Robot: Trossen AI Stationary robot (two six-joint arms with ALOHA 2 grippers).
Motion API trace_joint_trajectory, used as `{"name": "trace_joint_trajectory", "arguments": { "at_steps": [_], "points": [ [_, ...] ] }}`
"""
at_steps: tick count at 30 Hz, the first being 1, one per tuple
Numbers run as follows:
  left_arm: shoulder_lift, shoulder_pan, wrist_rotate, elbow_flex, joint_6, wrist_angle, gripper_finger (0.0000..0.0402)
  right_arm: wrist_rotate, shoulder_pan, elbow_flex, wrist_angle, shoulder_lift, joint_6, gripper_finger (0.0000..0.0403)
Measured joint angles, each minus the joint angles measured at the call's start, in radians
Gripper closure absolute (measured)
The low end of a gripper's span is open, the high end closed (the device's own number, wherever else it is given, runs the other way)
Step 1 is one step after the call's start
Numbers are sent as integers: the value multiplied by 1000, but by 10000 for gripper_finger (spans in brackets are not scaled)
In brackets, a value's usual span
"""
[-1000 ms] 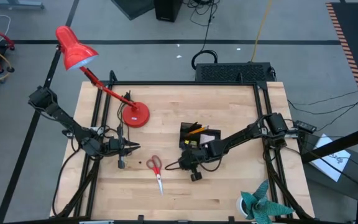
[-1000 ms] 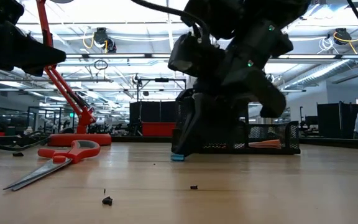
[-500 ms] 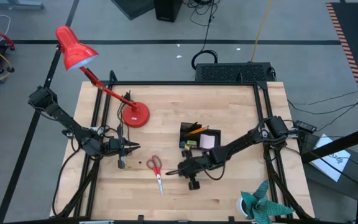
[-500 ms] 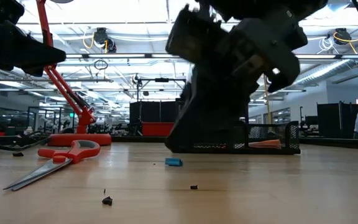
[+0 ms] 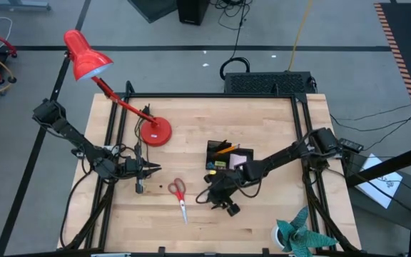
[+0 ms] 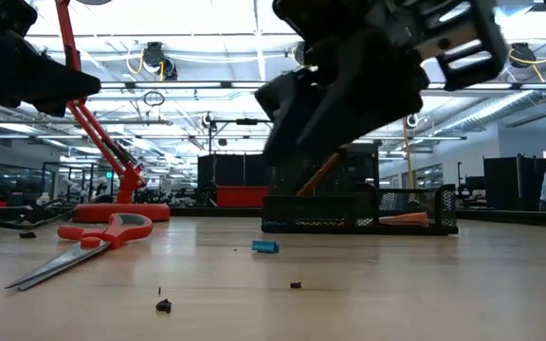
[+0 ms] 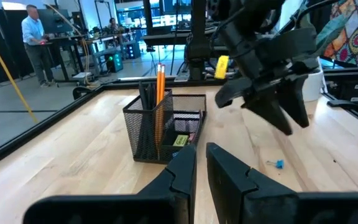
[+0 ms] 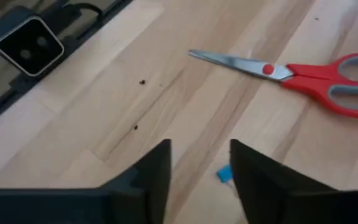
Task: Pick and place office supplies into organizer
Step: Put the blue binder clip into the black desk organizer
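Left of the organizer (image 5: 228, 158), my left gripper (image 5: 155, 168) waits, fingers nearly shut on nothing. The scissors (image 5: 179, 194) lie between us. My right gripper (image 8: 201, 163) hangs just in front of the organizer, fingers parted and empty, over the blue clip (image 8: 224, 175). I should centre it, descend straight, then pinch gently.

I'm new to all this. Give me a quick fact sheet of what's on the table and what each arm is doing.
Organizer: black mesh tray holding orange pencils and a pink note pad
Scissors: flat on the table, red handles
Blue clip: on the table, apart from the tray
Right gripper: open, above the clip
Left gripper: waiting beside the lamp base
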Motion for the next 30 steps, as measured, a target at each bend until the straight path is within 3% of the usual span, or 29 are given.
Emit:
{"name": "trace_joint_trajectory", "arguments": {
  "at_steps": [3,6,12,19,30],
  "points": [
    [0,0,0,0,1,0,355,0,-28,12,-55,4,-6,210],
    [0,0,0,0,3,-2,355,2,-54,26,-73,11,-37,199],
    [0,0,-1,0,5,-7,355,-38,-78,38,-72,11,-130,213],
    [0,0,-2,0,16,-7,355,-110,-97,38,-38,39,-129,220],
    [0,0,-9,0,37,-6,355,-110,-109,38,-14,103,-224,221]
  ]
}}
